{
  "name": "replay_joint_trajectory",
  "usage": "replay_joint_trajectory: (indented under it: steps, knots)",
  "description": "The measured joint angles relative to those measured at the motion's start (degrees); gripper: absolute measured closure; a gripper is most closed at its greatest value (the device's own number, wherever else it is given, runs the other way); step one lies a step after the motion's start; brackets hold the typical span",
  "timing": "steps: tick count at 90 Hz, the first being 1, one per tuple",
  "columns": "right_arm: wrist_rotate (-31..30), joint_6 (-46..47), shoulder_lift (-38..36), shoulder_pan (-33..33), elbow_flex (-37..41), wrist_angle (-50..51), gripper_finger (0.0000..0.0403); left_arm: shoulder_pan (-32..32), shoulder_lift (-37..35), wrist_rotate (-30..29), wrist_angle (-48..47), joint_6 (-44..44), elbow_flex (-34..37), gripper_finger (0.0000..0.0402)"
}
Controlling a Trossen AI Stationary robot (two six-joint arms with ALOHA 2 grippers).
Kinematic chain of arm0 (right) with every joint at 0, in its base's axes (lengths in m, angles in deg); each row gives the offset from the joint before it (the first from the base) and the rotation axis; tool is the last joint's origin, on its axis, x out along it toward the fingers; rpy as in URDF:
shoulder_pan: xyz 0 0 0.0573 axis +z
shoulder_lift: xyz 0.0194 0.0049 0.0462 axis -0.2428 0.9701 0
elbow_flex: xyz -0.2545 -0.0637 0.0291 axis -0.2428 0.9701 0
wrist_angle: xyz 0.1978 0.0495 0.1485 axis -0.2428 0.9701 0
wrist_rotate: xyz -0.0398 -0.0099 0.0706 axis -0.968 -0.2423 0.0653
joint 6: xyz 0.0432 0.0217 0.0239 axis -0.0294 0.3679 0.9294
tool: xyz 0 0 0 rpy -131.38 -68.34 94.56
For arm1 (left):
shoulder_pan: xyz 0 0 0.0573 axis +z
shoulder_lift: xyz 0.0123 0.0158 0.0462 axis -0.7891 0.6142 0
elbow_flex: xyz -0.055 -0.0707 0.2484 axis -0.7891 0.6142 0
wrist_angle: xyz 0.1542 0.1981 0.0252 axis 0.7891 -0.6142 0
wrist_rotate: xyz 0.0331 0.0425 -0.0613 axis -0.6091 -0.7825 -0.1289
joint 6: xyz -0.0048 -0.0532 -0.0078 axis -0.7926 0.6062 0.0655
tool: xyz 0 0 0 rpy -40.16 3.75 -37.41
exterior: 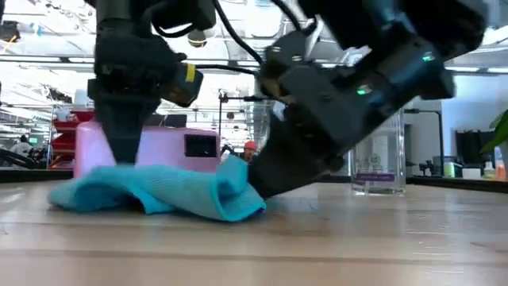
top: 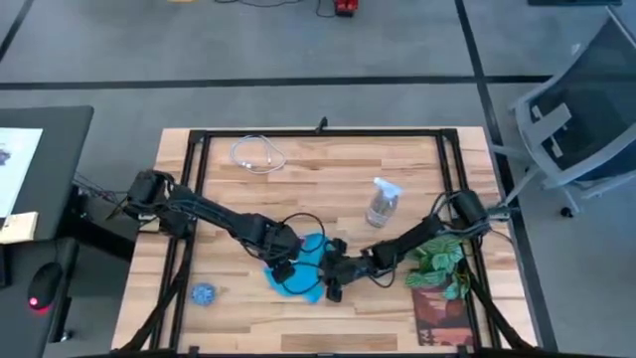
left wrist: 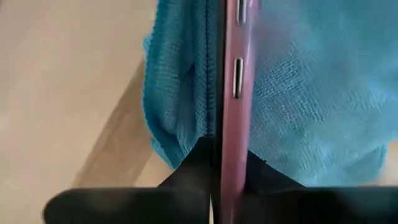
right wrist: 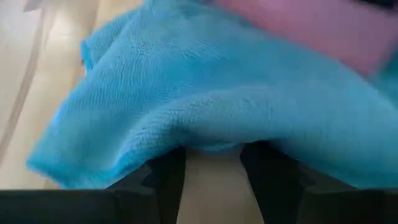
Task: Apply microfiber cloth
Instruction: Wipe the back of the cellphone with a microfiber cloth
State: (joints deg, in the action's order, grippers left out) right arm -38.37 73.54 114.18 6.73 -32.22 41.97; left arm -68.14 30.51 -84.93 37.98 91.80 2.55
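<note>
cloth point(top: 303, 267), bright blue and crumpled, lies on the wooden table point(top: 328, 169) toward its front edge, between the two arms. in the low view the cloth point(exterior: 163, 193) is bunched into soft folds, with a pink phone point(exterior: 171, 148) standing on edge over it.

left gripper point(top: 282, 261) reaches in from the left side and is clamped on the phone point(left wrist: 232, 93); its wrist view shows the pink edge with its side buttons gripped between the dark fingers point(left wrist: 186, 180), cloth point(left wrist: 305, 93) behind it.

right gripper point(top: 332, 276) comes in from the right, low at the cloth's near edge. its wrist view shows the two fingers point(right wrist: 165, 177) apart, bare wood between them, the cloth's point(right wrist: 205, 106) folded edge draped just over their tips.

spray bottle point(top: 382, 202) stands right of centre, well apart from the cloth. a white cable point(top: 256, 154) lies near the far edge, a small blue disc point(top: 204, 293) at front left, and a plant point(top: 440, 261) at right.
</note>
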Motion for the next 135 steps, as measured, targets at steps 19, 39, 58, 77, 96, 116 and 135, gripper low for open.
replay_joint_trajectory:
  steps: [19,39,58,77,96,116,135]
  knots:
    - [-0.07,-3.97,0.2,-1.65,-1.41,-1.54,0.0326,-0.78,0.34,-1.1,7.8,-1.85,0.55,0.0399]
    - [-7.09,-8.53,-0.09,-1.01,-1.34,-4.71,0.0395,-1.22,0.54,-3.14,9.74,-3.26,0.62,0.0399]
    - [-19.17,-10.5,-0.85,1.64,-1.34,-4.84,0.0401,-3.63,0.61,-8.0,12.38,-3.87,0.68,0.0399]
    - [-30.15,-11.42,-2.74,4.09,-1.34,-2.54,0.0402,-6.93,0.43,-16.22,15.44,-3.67,0.77,0.0399]
    - [-31.37,-13.02,-3.36,4.94,-1.41,-2.94,0.0402,-10.65,0.54,-25.33,18.53,-4.34,0.97,0.0399]
    - [-27.27,-20.64,-3.52,5.65,-1.49,-5.61,0.0403,-14.22,0.43,-32.5,21.36,-4.38,1.05,0.0399]
    - [-37.16,-29.02,-7.84,8.68,-1.52,-3.13,0.0403,-18.84,-0.02,-41.82,24.63,-1.16,1.1,0.0399]
